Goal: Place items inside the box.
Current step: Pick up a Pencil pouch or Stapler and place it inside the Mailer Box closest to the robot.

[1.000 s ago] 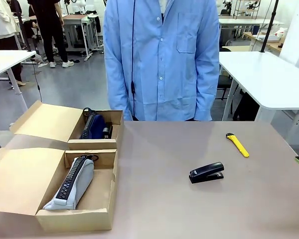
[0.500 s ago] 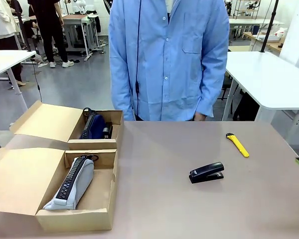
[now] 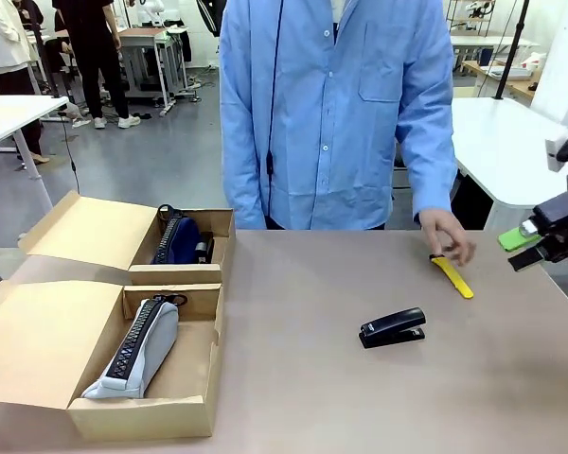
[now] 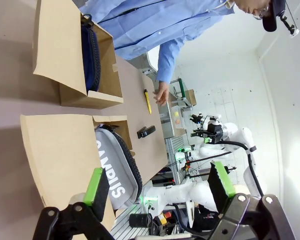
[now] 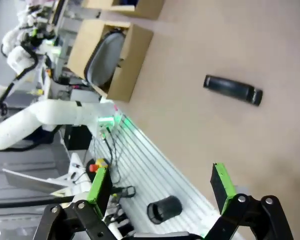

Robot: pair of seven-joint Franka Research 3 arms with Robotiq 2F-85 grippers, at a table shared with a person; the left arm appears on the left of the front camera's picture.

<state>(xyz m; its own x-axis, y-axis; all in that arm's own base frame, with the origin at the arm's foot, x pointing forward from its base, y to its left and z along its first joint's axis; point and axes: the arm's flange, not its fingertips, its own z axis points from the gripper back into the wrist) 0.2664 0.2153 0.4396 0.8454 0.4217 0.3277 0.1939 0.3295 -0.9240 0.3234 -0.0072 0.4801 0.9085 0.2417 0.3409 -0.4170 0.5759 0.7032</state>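
Beyond the right jaws, well apart from them, one black stapler (image 5: pixel 233 90) lay on the bare desk (image 3: pixel 303 378), outside both boxes. Those jaws stood released above the desk's right edge, green pads spread wide with nothing between them. Near them, a person's hand (image 3: pixel 445 234) touched the black end of a yellow cutter (image 3: pixel 454 278). The left jaws were likewise released and empty. Just ahead of them, the grey pencil case (image 4: pixel 117 167), lettered "CAMPUS", rested inside the near box (image 3: pixel 142 416). Farther beyond, the navy pencil case (image 4: pixel 92 55) sat in the far box (image 4: pixel 55 45).
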